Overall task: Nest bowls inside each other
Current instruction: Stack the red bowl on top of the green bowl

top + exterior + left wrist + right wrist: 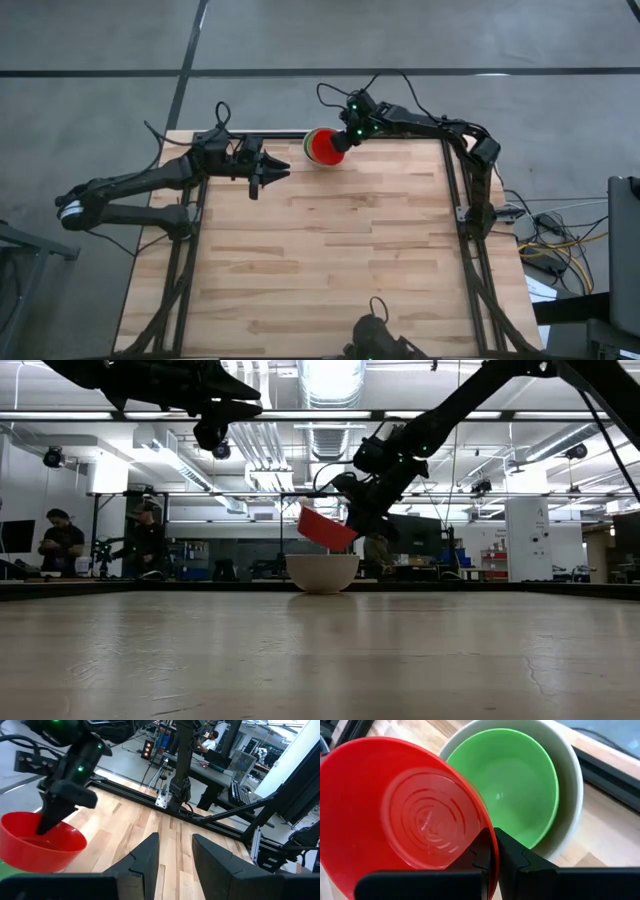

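Wood-plank surface (330,250), workshop beyond. Right pincer (492,852) at 12 o'clock, clamped tight on the rim of a tilted red round plastic bowl (400,815), raised over a white round bowl (322,572) with a green round bowl (520,780) nested inside. Left pincer (175,852) at 10 o'clock, parted, holding nothing.

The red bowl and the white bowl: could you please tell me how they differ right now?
The red bowl hangs tilted in the right gripper, pinched at its rim; the white bowl sits upright on the table. The red is empty; the white holds a green bowl. Both are round and the white one is larger.
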Motion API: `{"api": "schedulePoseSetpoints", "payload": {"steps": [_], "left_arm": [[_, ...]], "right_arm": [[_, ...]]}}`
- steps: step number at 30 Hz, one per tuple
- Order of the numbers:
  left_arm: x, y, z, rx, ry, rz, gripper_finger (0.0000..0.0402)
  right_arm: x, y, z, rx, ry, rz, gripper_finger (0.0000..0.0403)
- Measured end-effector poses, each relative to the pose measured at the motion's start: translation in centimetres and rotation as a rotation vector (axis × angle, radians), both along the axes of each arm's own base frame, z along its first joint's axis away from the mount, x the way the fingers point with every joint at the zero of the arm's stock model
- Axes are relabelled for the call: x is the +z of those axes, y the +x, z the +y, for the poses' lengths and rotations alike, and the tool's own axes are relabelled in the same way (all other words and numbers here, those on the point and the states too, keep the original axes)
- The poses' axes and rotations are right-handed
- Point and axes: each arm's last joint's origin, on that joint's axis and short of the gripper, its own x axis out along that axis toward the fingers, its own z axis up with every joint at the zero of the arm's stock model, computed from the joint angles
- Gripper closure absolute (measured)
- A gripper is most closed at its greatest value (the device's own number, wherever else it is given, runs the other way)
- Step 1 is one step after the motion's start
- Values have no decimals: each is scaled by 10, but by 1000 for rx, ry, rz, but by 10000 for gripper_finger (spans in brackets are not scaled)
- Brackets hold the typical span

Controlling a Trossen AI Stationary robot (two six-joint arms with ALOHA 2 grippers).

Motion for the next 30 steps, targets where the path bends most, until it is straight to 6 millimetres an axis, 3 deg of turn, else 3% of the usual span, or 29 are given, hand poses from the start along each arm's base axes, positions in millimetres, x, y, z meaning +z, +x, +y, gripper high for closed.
{"api": "schedulePoseSetpoints", "payload": {"steps": [12,30], "left_arm": [[0,0,0,-1,0,1,280],[0,0,0,0,0,0,280]], "right_arm": [[12,0,-25,-49,33,76,394],[-3,12,-34,5,78,138,394]]}}
